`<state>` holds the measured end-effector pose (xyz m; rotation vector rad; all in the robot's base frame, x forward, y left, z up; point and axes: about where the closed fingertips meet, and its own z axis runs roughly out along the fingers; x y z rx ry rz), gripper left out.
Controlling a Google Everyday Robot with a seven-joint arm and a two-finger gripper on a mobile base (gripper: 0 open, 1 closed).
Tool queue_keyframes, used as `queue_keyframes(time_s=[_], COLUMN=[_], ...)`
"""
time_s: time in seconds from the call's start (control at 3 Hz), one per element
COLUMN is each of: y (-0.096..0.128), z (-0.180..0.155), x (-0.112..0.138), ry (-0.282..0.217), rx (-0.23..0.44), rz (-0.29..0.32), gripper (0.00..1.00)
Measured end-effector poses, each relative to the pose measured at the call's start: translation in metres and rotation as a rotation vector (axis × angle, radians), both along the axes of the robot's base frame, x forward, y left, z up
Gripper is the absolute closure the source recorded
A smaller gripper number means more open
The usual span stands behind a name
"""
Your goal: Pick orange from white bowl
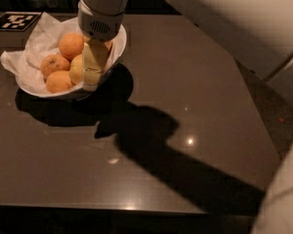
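- A black-and-white marker tag (14,21) lies on the counter (195,106), well to the left of the gripper and beyond it.
- The white bowl (118,42) sits under the gripper, lined with crumpled white paper (22,62) that spills out on the gripper's left.
- Three deeper-orange fruits (54,65) lie in the bowl to the left of the gripper. They are not the target.
- The orange (76,68), paler and yellower, is in the bowl, touching the gripper's left side and partly hidden behind it.
- The gripper (91,81) hangs at a slant into the right half of the bowl, its tip low among the fruit. Only its near face shows, so whether it is open, or closed on the orange, cannot be told.
- Judged step: the retreat, with the gripper drawing up and away from the fruit.
- The next move probably calls for backing further away, clear of the rim without dragging the paper or nudging the neighbours.
- To the right of the gripper, the arm's dark shadow (151,135) falls across the counter.
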<state>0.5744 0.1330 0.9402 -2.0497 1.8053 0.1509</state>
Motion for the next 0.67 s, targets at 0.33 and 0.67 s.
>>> queue_keyframes(time_s=[0.33, 0.67], y=[-0.022, -0.031], z=[0.022, 0.035], x=[-0.007, -0.010], ry=[-0.038, -0.049], rx=[0.029, 0.043], rz=[-0.155, -0.220], gripper=[0.00, 0.00])
